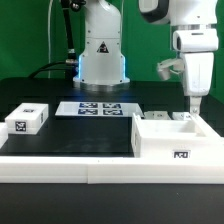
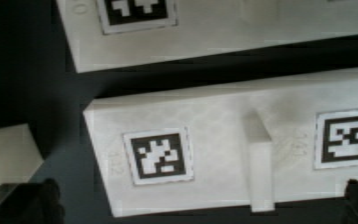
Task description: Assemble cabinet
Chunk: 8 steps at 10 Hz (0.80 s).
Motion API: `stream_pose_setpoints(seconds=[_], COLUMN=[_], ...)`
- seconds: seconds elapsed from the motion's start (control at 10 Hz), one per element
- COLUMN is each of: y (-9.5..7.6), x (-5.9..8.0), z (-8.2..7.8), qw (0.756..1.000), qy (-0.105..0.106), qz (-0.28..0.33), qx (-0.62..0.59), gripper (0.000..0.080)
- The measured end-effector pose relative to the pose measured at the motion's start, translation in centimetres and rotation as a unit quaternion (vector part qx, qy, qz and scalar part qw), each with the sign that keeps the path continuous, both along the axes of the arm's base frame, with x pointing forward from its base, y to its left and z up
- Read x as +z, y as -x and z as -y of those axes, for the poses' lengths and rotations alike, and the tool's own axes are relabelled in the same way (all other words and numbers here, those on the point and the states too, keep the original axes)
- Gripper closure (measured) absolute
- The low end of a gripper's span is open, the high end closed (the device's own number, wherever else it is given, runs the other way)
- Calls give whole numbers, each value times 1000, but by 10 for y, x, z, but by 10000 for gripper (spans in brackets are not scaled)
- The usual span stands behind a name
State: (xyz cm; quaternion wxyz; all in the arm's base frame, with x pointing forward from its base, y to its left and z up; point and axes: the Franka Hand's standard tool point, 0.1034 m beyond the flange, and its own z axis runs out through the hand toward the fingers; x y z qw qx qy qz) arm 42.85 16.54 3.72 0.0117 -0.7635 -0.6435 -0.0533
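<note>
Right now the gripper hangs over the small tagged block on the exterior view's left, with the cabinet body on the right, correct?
No. The gripper hangs over a white tagged part behind the cabinet body on the exterior view's right; the small tagged block lies apart on the left. The exterior view shows it.

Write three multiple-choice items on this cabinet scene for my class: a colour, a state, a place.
1. The cabinet body is: A. white; B. red; C. black.
2. The gripper is: A. shut on a part; B. open; C. out of view.
3. The small tagged block lies: A. inside the cabinet body; B. on the exterior view's left, apart from the body; C. in the gripper.
Key: 1 A, its walls show white; 2 B, the wrist view shows its jaws spread wide; 3 B, it sits alone, far from the body.
</note>
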Motion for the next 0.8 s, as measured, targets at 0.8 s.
stream_pose_setpoints(seconds=[0.8], y=[12], x=[-25], z=[-6], qw=[1000], qy=[-13], qz=[-6], qx=[3], gripper=[2])
